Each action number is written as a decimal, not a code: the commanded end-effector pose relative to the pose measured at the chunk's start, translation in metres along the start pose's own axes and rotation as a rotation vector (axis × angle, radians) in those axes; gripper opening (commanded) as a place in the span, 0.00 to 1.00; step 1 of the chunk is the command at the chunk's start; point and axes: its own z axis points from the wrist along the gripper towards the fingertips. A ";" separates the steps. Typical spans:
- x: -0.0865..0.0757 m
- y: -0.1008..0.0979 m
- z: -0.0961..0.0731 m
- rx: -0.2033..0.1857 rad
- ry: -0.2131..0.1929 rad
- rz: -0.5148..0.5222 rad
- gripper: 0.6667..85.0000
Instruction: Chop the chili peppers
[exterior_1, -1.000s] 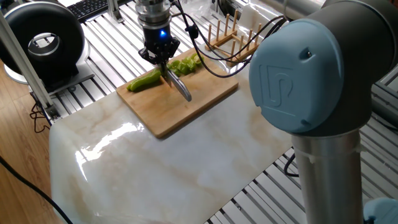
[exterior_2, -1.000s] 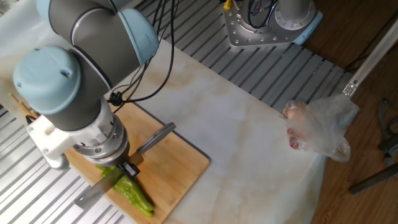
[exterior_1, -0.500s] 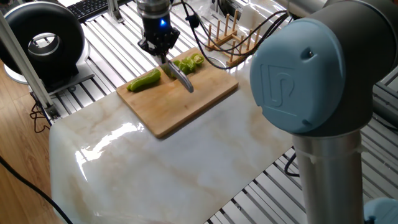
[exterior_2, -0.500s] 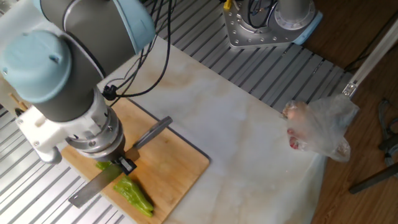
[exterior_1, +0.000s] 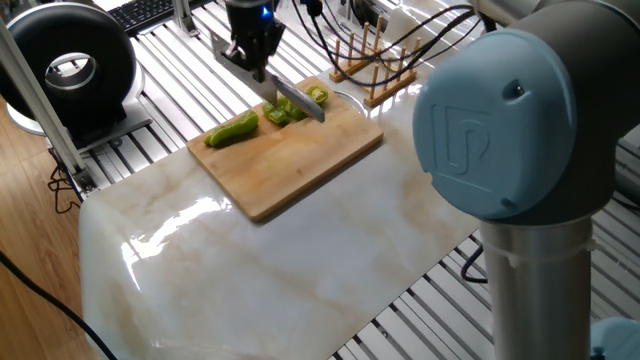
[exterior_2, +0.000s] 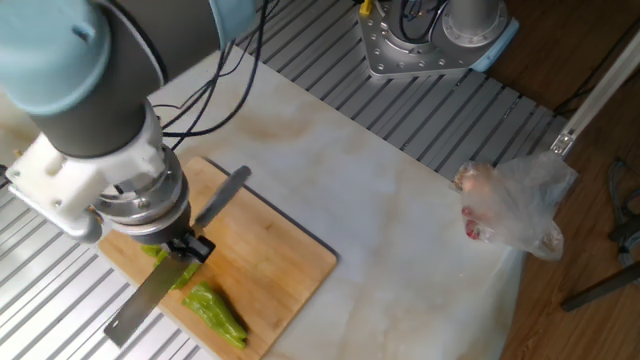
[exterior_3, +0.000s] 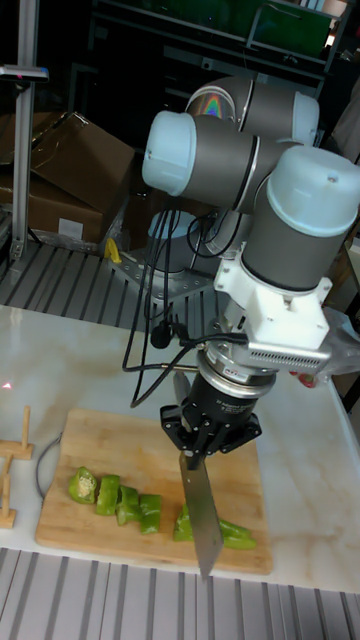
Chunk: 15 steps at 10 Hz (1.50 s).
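A wooden cutting board lies on the marble table. On it rests the uncut piece of the chili peppers, light green and wrinkled, with several cut slices beside it. My gripper hangs above the board, shut on a knife whose blade is lifted clear of the pepper. In the tall fixed view the gripper holds the blade pointing down in front of the pepper piece, with the slices to its left. The other fixed view shows the gripper over the pepper.
A wooden rack stands just behind the board. A black round device sits at the far left. A clear plastic bag lies at the marble slab's edge. The arm's base is bolted beyond the slab.
The gripper has risen with the knife, lifting the blade off the board from between the pepper piece and the slices. The pepper and slices have stayed put.
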 end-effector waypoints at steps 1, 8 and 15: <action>-0.014 0.007 -0.011 -0.039 -0.057 -0.167 0.01; -0.026 0.037 0.008 -0.200 0.025 0.088 0.01; -0.018 0.014 0.013 -0.110 0.044 0.220 0.01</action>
